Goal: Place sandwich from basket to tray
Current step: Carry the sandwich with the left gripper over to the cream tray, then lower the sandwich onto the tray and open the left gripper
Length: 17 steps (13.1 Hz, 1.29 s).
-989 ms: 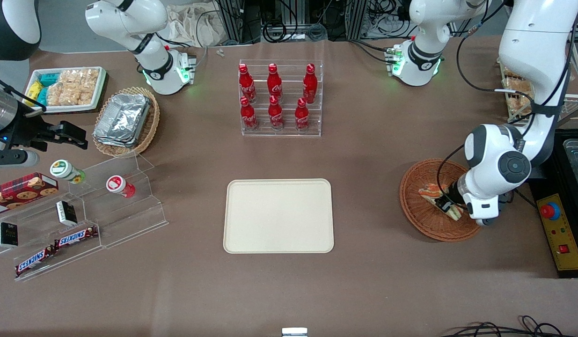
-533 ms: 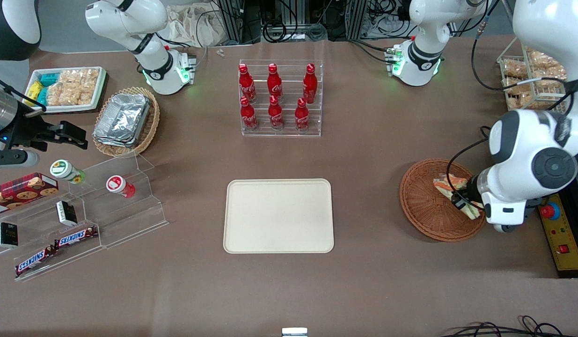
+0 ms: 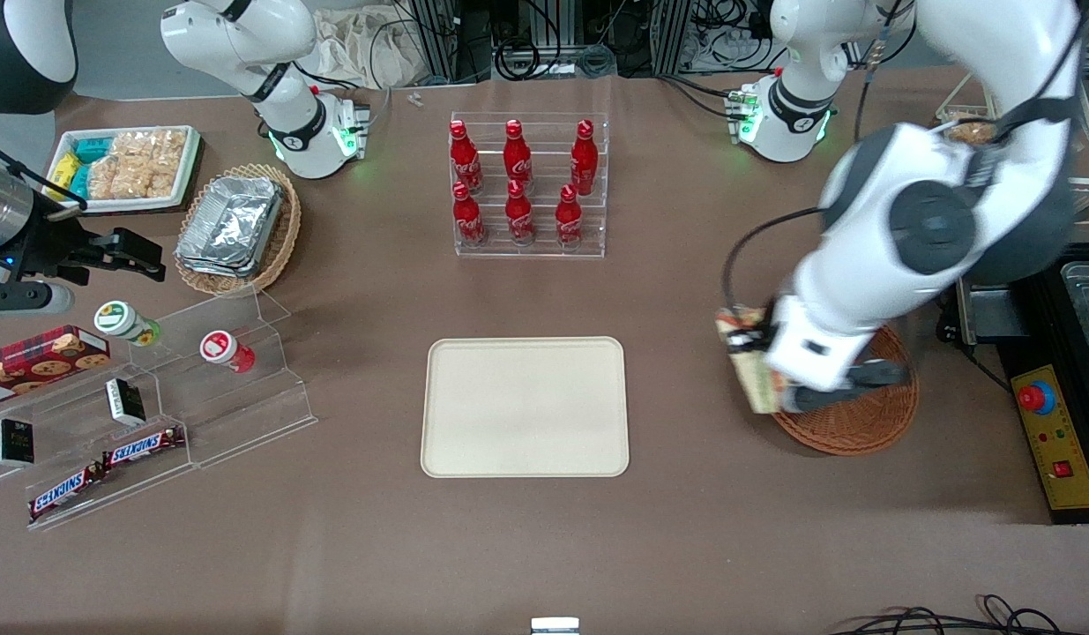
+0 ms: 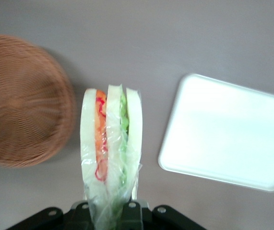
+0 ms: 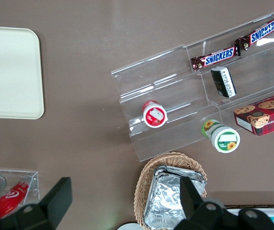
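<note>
- Your left arm [image 3: 906, 238]: glossy white rounded shells, dark grey circular joint cap.
- Black cable [image 3: 747, 251] looping just above the gripper [image 3: 756, 366].
- Gripper body: black, round screws.

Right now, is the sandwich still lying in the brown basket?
No, the gripper holds the sandwich up over the bare table, between the basket and the tray.
</note>
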Available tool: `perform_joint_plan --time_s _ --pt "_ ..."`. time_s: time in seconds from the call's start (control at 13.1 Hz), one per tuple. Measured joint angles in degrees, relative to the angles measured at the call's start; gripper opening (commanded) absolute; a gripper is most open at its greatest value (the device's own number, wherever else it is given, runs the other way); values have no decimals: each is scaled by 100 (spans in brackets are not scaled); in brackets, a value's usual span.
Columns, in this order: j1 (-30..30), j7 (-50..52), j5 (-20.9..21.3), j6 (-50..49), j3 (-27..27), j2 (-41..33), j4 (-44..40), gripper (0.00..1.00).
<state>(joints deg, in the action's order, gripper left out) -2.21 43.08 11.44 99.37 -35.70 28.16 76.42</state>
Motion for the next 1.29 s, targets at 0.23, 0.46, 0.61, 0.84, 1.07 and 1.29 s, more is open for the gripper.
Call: perform_joint_plan --time_s 0.23,0.46,0.61,0.84,1.07,1.29 --pt "774 8 373 968 13 995 -225 0" --pt "956 -11 448 1659 49 1846 -340 0" --pt "930 -71 571 1748 68 2225 -401 0" --pt "1089 -120 728 1951 100 2518 -433 4" --pt "1504 -102 735 2134 439 2629 -445 100" --pt "1552 -99 735 2157 520 2658 -494 100"
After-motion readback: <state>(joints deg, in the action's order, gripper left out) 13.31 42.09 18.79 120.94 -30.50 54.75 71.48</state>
